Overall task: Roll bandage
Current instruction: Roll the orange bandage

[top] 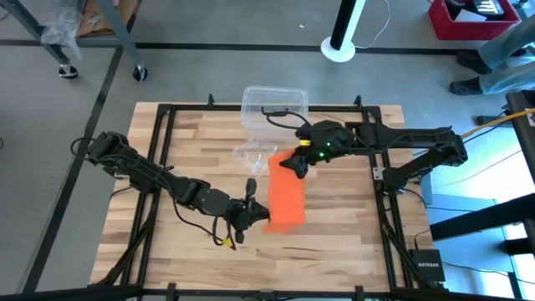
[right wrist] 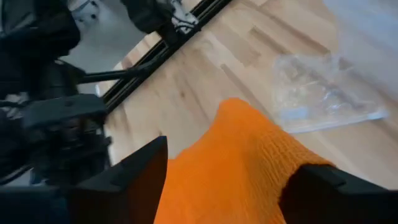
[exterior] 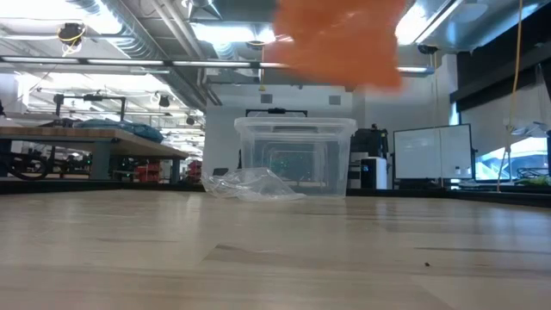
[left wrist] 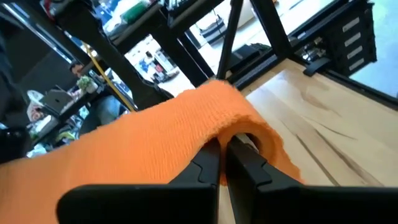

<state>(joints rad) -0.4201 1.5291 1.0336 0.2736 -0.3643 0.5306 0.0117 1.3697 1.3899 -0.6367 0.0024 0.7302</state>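
The bandage [top: 286,196] is a bright orange fabric strip held above the middle of the table. It shows high over the tabletop in the low view as the bandage [exterior: 340,39]. My left gripper [top: 255,213] is shut at its near end. My right gripper [top: 292,163] stands open at its far end. In the right wrist view the bandage [right wrist: 242,162] lies between the wide-spread fingers [right wrist: 140,171]. My left gripper pinches the bandage's near end between its two shut fingers [left wrist: 208,165]. The fabric curls over the fingertips in a loop [left wrist: 264,134]. The fingers come nearly level from the table's left, across the strip. The bandage is lifted clear of the table. My right gripper has the strip's far end [right wrist: 273,155] between its open fingers; whether they touch it I cannot tell.
A clear plastic box [top: 274,107] stands at the table's far edge. A small transparent plastic piece [top: 251,155] lies in front of it. A black frame [top: 163,167] runs round the wooden tabletop. A person's legs [top: 493,75] show on the floor at the far right.
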